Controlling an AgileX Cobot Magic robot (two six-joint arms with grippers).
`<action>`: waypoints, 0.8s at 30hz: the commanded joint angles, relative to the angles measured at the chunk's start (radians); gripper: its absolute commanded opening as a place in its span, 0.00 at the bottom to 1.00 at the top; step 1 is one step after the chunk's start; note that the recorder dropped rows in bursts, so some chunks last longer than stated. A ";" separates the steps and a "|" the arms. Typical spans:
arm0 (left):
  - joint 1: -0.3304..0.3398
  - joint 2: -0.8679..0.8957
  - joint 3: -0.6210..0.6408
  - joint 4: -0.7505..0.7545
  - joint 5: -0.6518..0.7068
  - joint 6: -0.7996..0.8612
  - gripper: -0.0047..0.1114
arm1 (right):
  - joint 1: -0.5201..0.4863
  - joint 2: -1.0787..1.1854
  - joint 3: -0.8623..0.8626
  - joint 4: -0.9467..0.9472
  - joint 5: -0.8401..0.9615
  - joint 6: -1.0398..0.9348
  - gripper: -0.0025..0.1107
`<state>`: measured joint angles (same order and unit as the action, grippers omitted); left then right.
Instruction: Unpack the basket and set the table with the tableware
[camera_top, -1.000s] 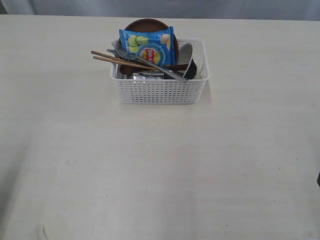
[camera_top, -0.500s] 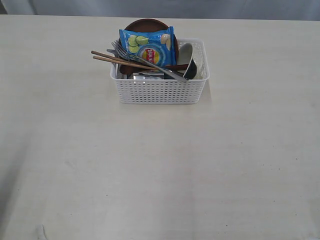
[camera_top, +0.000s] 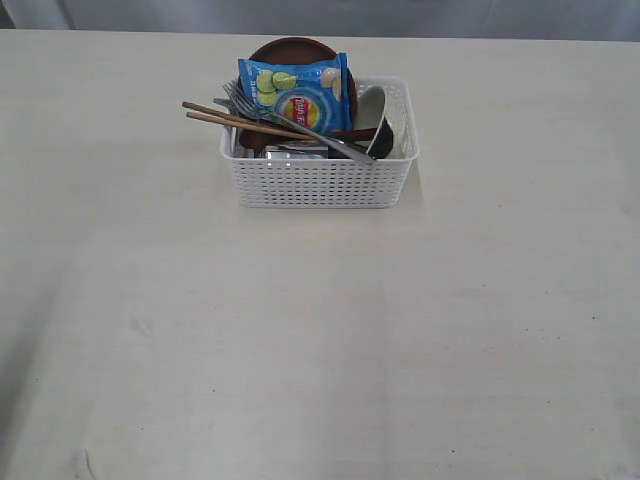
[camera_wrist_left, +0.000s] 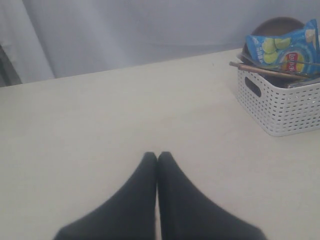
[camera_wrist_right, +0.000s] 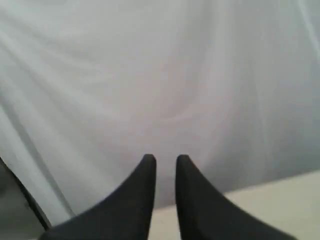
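Note:
The white basket (camera_top: 318, 180) stands at the far middle of the cream table (camera_top: 320, 330), packed with tableware. A reddish-brown plate (camera_top: 293, 48) stands on edge at its back. Two brown chopsticks (camera_top: 215, 117) and a steel fork (camera_top: 245, 100) stick out over its left rim. A white bowl (camera_top: 372, 105) lies tipped at the right, and a steel cup (camera_top: 293, 152) shows low inside. Neither gripper appears in the exterior view. My left gripper (camera_wrist_left: 157, 156) is shut and empty above bare table, well apart from the basket (camera_wrist_left: 280, 102). My right gripper (camera_wrist_right: 165, 159) is slightly open and empty, facing a pale curtain.
A blue chip bag (camera_top: 297, 92) leans against the plate on top of the tableware. A pale grey curtain (camera_wrist_right: 160, 75) hangs behind the table's far edge. Bare tabletop stretches in front of the basket and to both its sides.
A dark bit of the right arm at the exterior view's right edge has left the picture. The basket and its contents have not moved.

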<state>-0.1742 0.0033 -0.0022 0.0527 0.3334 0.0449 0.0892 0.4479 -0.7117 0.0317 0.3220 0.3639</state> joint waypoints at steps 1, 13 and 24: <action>0.002 -0.003 0.002 -0.001 -0.004 0.000 0.04 | 0.025 0.213 -0.193 0.038 0.315 -0.164 0.42; 0.002 -0.003 0.002 -0.001 -0.004 0.000 0.04 | 0.252 0.780 -0.657 0.279 0.730 -0.452 0.40; 0.002 -0.003 0.002 -0.001 -0.004 0.000 0.04 | 0.473 1.241 -0.824 0.240 0.658 -0.465 0.40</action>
<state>-0.1742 0.0033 -0.0022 0.0527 0.3334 0.0449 0.5388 1.5964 -1.5011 0.2980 1.0111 -0.0898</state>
